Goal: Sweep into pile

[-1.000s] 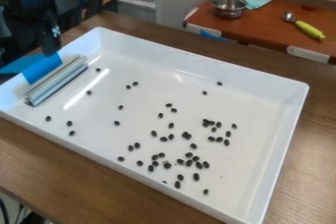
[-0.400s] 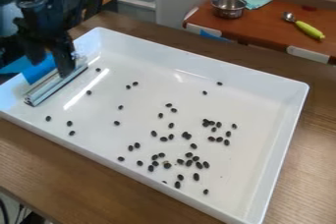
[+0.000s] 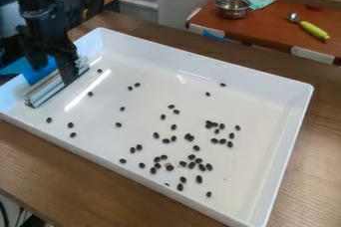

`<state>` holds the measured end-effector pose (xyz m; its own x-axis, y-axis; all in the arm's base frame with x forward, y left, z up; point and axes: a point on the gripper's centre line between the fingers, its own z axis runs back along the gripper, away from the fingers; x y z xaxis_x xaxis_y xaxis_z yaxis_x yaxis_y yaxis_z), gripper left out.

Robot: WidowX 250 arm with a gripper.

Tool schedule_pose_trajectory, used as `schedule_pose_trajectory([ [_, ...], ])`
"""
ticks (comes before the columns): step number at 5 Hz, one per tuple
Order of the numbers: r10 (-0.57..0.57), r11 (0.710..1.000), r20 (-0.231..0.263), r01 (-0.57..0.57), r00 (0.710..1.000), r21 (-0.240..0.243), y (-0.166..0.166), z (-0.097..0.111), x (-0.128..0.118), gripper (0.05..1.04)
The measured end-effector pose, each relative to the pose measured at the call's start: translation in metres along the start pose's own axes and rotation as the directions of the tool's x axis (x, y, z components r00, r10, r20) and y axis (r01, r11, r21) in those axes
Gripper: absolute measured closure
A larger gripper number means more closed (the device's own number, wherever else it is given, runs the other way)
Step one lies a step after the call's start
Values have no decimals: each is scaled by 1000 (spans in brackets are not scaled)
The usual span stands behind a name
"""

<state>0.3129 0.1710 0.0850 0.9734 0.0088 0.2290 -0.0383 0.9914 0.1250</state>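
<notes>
At the tray's left end, the black gripper hangs low over a silver metal bar with blue tape at its back. Its fingers stand apart, one in front of the bar's upper part and the other farther left by the tape. The bar lies along the left wall of the white tray. Many small dark beans are scattered over the tray floor, thickest toward the front right, with a tight cluster near the middle. Three beans are at the front left.
The tray stands on a brown wooden table with raised walls all around. Behind, an orange-brown surface holds a metal pot, a teal cloth and a scoop with a green handle.
From the upper left, the gripper has come down and to the right, over the bar. The bar and beans look unmoved.
</notes>
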Motion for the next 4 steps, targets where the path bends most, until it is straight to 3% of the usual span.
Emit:
schedule_pose_trajectory([
  [3,-38,999,-17,38,999,-5,0,-14,-6,118],
  [4,-61,998,-49,59,997,-39,2,-22,-25,400],
])
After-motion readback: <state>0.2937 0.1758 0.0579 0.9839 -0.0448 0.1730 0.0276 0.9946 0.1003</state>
